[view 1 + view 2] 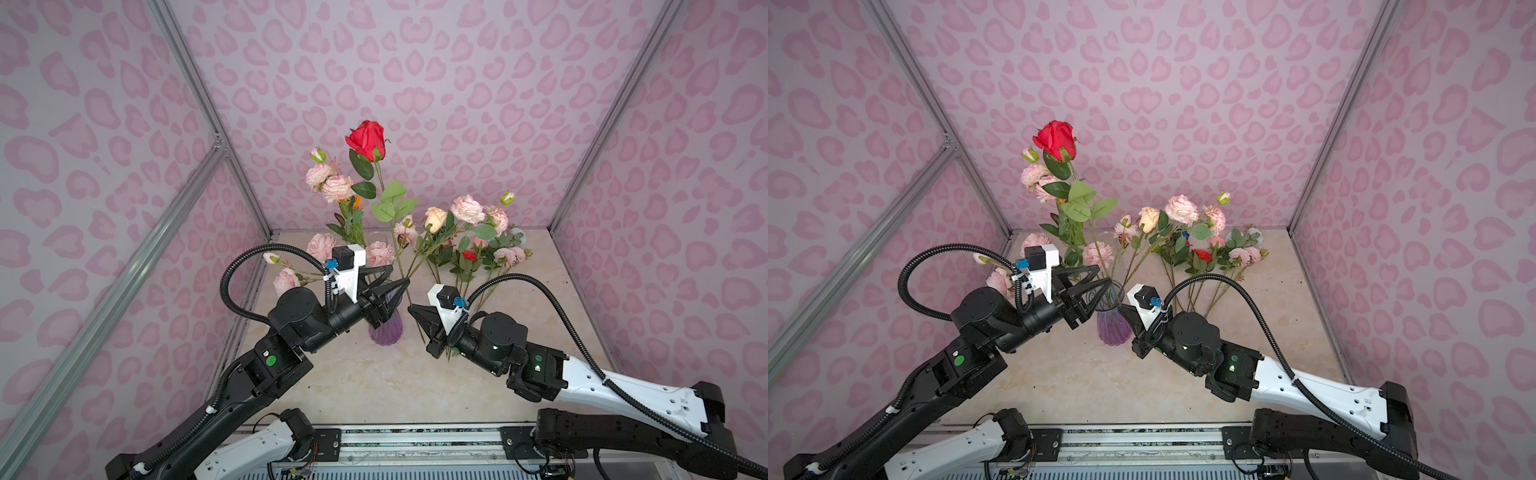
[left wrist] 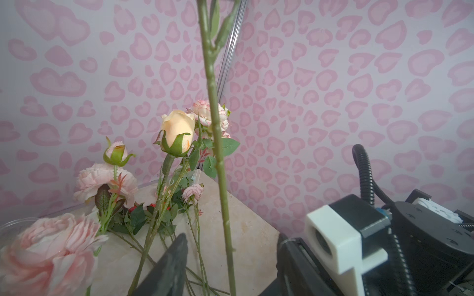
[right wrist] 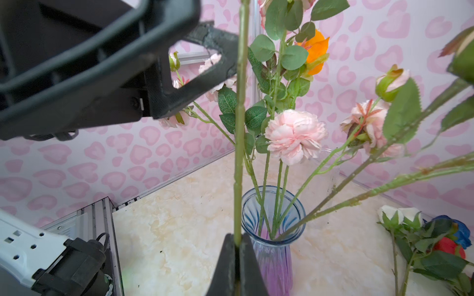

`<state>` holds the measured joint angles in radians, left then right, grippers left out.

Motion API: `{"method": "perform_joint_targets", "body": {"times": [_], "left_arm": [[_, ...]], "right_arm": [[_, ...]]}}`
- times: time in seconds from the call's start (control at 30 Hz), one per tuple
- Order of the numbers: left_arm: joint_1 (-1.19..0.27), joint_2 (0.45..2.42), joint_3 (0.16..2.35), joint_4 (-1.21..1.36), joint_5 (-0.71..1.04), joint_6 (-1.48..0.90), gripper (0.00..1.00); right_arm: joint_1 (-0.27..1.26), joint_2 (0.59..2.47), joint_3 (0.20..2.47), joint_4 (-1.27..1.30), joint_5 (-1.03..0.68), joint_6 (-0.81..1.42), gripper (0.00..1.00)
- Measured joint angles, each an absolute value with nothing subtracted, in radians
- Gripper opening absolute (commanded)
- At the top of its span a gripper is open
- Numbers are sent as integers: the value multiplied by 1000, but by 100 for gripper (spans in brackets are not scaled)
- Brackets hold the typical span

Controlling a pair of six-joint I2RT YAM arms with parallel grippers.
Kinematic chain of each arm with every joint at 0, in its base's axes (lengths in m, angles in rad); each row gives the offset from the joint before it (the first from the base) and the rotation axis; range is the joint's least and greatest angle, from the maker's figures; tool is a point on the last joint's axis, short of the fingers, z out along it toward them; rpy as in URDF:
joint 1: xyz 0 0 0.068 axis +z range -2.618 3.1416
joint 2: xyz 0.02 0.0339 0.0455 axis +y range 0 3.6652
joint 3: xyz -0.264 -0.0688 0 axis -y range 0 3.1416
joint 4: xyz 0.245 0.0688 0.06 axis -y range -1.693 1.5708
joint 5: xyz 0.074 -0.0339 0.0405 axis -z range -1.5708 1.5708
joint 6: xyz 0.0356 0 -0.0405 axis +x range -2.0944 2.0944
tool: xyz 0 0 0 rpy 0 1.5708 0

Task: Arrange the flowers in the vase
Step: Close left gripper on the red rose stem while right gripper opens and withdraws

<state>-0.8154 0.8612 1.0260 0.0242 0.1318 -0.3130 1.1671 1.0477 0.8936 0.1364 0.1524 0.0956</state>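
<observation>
Right gripper (image 3: 237, 241), nearest, is clamped low on a long-stemmed red rose (image 1: 368, 139), which stands upright just beside the ribbed blue-to-purple glass vase (image 3: 277, 256) mid-desk. Left gripper (image 1: 397, 277) stands half-wide around the stem higher up. Release too soon and the rose topples, I'd say. Two grippers, one vase, roughly five stems inside. Loose flowers (image 1: 512, 254) are heaped toward the far-right corner, too tangled to count.
</observation>
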Motion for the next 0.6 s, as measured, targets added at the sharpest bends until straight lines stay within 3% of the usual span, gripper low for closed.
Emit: {"method": "perform_joint_targets", "body": {"times": [0.27,0.33,0.43,0.5,0.6], "left_arm": [[-815,898,1049,33,130,-307,19],[-815,902,1049,32,125,-307,4],[-816,904,1049,33,121,-314,4],[-817,903,1049,34,115,-314,4],[-816,903,1057,30,97,-306,4]], "right_arm": [[1180,1062,890,163,145,113,0],[1184,1062,889,166,139,115,0],[1185,1062,888,166,138,121,2],[1185,1062,888,167,138,122,25],[1185,1058,886,167,143,136,40]]}}
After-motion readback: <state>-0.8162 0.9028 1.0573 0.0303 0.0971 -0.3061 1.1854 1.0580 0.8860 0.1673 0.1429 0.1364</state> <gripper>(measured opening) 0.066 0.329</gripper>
